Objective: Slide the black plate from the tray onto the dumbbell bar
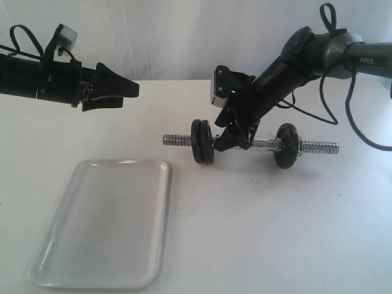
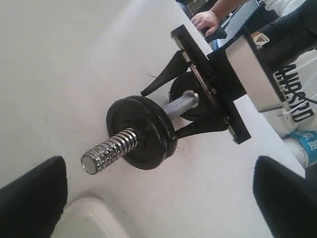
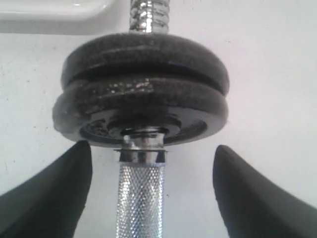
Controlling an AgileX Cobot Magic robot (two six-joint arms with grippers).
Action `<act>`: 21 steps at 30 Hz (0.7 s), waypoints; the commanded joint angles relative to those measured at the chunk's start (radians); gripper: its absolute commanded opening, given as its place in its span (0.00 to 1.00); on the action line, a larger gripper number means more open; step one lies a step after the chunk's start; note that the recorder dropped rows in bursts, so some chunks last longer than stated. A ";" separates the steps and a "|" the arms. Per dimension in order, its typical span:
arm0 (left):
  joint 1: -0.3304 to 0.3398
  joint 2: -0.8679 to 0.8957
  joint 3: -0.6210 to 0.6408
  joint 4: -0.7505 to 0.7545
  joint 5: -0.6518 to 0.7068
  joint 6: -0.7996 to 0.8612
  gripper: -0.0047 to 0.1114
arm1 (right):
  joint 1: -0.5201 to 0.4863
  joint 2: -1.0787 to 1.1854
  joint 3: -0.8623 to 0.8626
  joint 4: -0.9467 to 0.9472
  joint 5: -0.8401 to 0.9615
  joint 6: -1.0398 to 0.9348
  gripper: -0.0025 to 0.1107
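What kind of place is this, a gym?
Likely a robotics test lab, not a gym: a left arm and right arm over a plain white table, with a dumbbell bar and tray as props.

Robot lab or test cell. Bare white tabletop [image 1: 257, 233] under both arms; white draped sheet [image 1: 184, 37] behind as backdrop. Black arm [image 1: 288, 67] marked PIPER, loose cables [image 1: 352, 122] trailing — camera module [image 1: 220, 92] mounted just above right end effector [image 1: 228, 142]. Second arm [image 1: 37, 76] with same camera box [image 1: 66, 35] behind left end effector [image 1: 130, 97]. Beyond right end effector, in left wrist view: person's hand [image 2: 205, 21], white garment [image 2: 292, 99] with dark lettering, blue-labelled bottle [image 2: 307, 144].
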 commanded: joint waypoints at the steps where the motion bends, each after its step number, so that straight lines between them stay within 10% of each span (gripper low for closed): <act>1: 0.000 -0.013 -0.001 -0.005 0.012 0.003 0.95 | -0.003 -0.029 -0.007 -0.043 0.017 0.061 0.60; 12: 0.000 -0.027 -0.001 0.053 -0.028 -0.090 0.86 | -0.003 -0.111 -0.007 -0.145 0.039 0.276 0.59; 21: 0.000 -0.131 -0.027 0.339 -0.164 -0.366 0.04 | -0.003 -0.232 -0.011 -0.269 -0.002 0.735 0.22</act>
